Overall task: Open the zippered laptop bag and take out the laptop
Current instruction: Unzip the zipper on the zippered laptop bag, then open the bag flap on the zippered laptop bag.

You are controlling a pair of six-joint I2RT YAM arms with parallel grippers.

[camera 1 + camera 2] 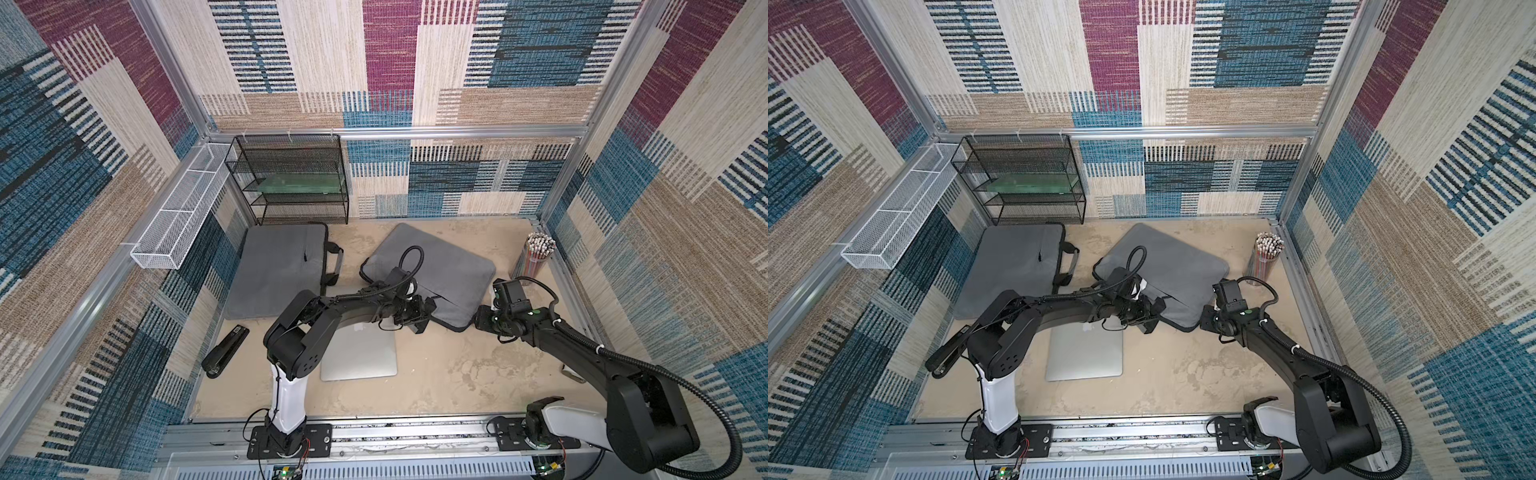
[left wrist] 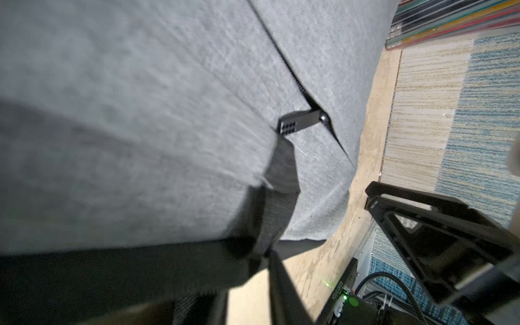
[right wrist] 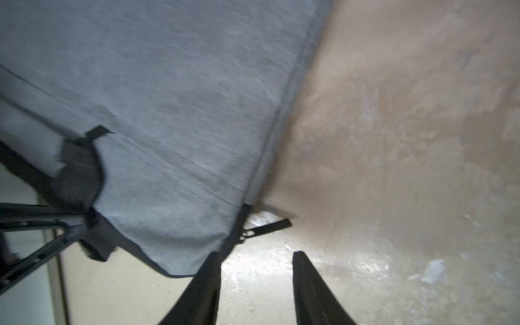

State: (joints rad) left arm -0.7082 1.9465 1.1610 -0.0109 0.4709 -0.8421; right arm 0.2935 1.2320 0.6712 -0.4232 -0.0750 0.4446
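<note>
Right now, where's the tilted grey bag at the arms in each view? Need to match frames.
Top view: bag mid-table, tilted, just behind the laptop.
Top view: same spot.
Left wrist: fills most of the picture.
Right wrist: covers about half the picture, its corner just ahead of the right pincer.
Shared landmark: tan table bordering the bag's corner.

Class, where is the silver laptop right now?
In both top views the silver laptop lies left of centre on the table, between the black stapler and the angled grey laptop bag.
</note>
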